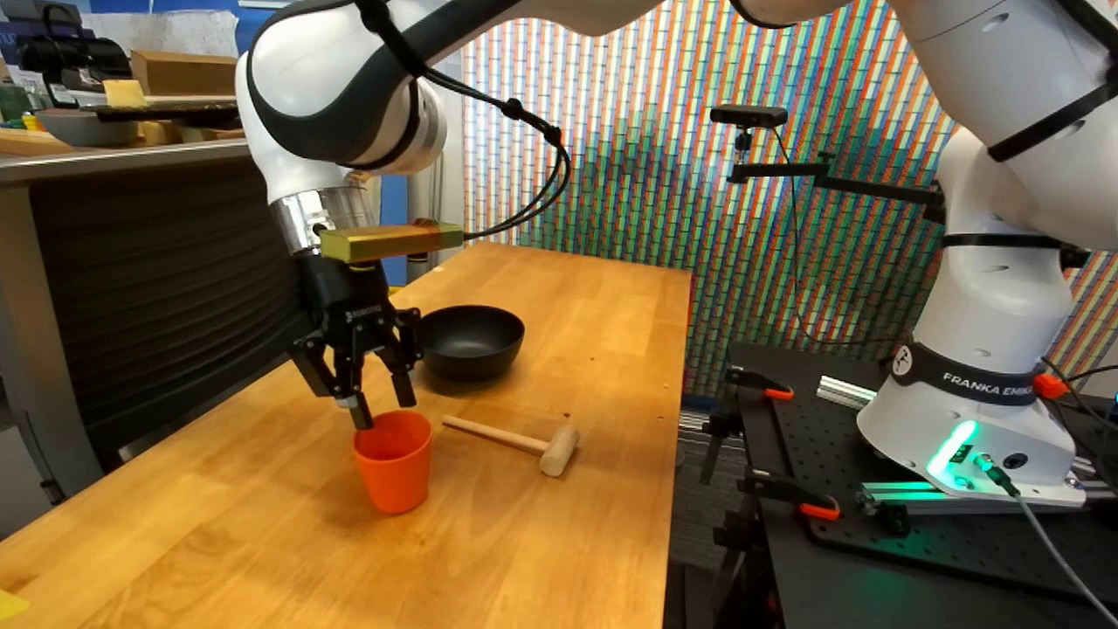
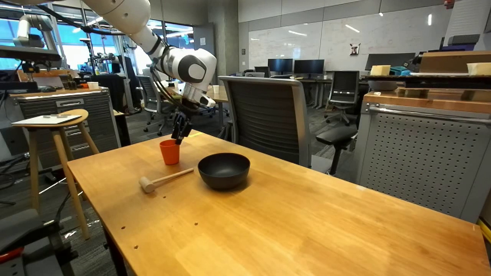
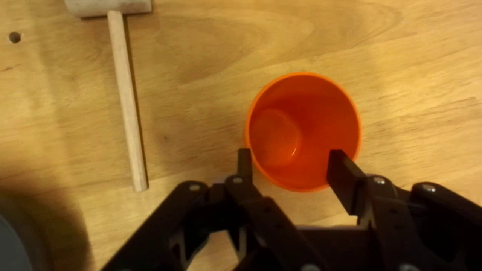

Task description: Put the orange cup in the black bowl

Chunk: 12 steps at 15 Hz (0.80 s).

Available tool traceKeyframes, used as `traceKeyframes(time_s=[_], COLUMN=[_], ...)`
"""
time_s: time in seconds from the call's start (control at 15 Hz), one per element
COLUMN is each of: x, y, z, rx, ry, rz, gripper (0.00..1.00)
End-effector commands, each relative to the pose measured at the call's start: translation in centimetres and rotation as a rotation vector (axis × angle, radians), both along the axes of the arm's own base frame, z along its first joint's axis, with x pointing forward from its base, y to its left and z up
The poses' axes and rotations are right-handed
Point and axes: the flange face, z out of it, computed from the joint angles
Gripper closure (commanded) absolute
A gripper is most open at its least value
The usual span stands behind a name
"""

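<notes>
A wooden counter [image 2: 326, 230] runs through both exterior views, with a dark-backed office chair [image 2: 264, 119] beside it. Over the counter reaches the white robot arm [image 1: 310, 52], bent so that the black tool [image 1: 383, 407] points downward. That tool is unclenched, its two fingers standing well apart. The black bowl [image 2: 224, 172] rests on the counter, hollow side up; only part of it enters the wrist view, at the lower left corner. The orange cup [image 2: 170, 153] also stands upright on the counter, outside the bowl and apart from it, close under the fingertips. In the wrist view, one fingertip sits just beside the cup's rim while the opposite one overlaps that rim; whether either touches, I cannot tell. A wooden mallet [image 3: 127, 98] lies near the cup, its handle to the cup's left in the wrist view. Small dark holes [image 2: 196, 223] mark the counter's surface.
</notes>
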Motion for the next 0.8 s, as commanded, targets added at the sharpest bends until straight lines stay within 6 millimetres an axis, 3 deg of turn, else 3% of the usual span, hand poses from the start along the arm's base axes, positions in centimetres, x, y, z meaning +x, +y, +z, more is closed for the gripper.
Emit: traceKeyframes(time_s=[0.0, 0.13, 0.73], x=[-0.7, -1.1, -2.7], y=[1.0, 1.3, 0.4], z=[1.1, 1.1, -2.2], rx=[0.071, 0.064, -0.007], ry=[0.04, 0.033, 0.038], rz=[-0.019, -0.026, -0.036], gripper=[0.11, 0.0, 0.0])
